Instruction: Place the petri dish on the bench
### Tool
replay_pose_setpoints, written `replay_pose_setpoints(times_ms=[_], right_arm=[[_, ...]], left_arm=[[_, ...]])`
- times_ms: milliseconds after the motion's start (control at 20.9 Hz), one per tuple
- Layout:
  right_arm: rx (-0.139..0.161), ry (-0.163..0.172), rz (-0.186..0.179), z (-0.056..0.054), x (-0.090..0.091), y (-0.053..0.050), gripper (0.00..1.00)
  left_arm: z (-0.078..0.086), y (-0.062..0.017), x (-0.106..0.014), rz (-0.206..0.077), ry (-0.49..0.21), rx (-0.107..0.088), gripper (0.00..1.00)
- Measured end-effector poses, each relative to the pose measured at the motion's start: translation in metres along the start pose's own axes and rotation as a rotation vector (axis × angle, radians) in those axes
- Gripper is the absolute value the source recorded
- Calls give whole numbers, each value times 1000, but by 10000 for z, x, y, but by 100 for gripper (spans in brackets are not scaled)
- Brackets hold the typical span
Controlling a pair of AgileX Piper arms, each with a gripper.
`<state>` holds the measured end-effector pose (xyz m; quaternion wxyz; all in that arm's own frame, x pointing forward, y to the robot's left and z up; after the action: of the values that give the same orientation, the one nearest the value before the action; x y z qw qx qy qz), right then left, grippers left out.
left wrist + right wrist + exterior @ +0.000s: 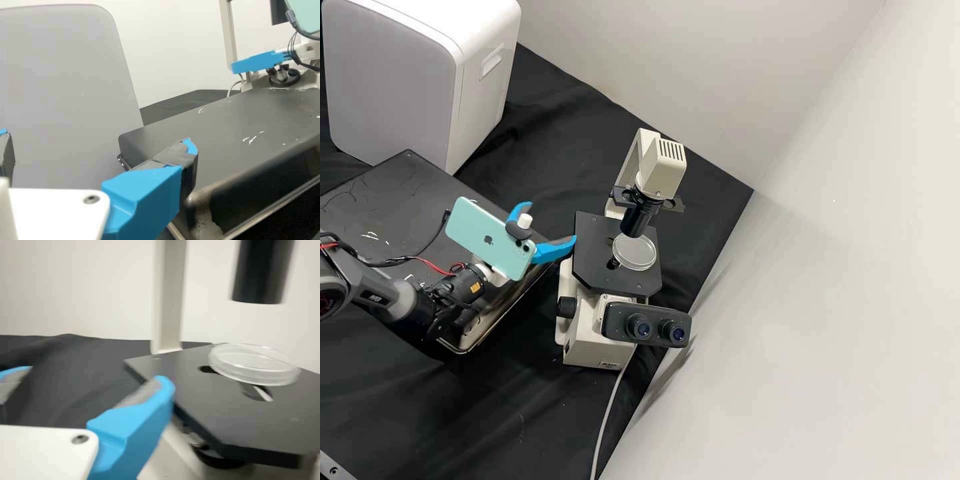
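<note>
A clear round petri dish [635,252] lies on the black stage [593,233] of a beige microscope, under its dark lens tube [635,215]. My right gripper [551,223] is open, just left of the stage and level with it, with nothing between its blue fingers. In the right wrist view the petri dish [252,363] sits on the stage [240,415] ahead of the right gripper [90,382]. My left gripper [96,140] is open and empty, facing a white box [60,95] and a dark tray [235,135].
A large white box [413,73] stands at the back left. The scuffed dark tray [387,193] lies under the right arm. A teal phone [490,238] is mounted on that wrist. The microscope's eyepieces [650,327] and cable [607,413] face the front. A white wall borders the bench's right edge.
</note>
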<state>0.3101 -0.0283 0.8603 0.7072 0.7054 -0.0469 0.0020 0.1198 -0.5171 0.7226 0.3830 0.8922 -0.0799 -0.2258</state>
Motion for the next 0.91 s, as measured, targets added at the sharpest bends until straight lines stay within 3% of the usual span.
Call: replay_pose_setpoints(times_ms=[191, 287, 382, 526, 669, 908], right_arm=[[34, -17, 28, 64, 12, 92, 100], [35, -16, 32, 59, 2, 119, 100], [31, -11, 39, 20, -14, 156, 100], [45, 2, 99, -70, -37, 283, 100], [45, 26, 131, -153, -65, 368, 100], [44, 60, 145, -267, -94, 404, 100]], left_arm=[[0, 0, 0, 0, 0, 0, 100], [0, 0, 0, 0, 0, 0, 100], [3, -12, 5, -6, 1, 5, 100], [1, -15, 7, -7, 2, 6, 100], [1, -15, 7, -7, 2, 6, 100], [1, -15, 7, -7, 2, 6, 100]])
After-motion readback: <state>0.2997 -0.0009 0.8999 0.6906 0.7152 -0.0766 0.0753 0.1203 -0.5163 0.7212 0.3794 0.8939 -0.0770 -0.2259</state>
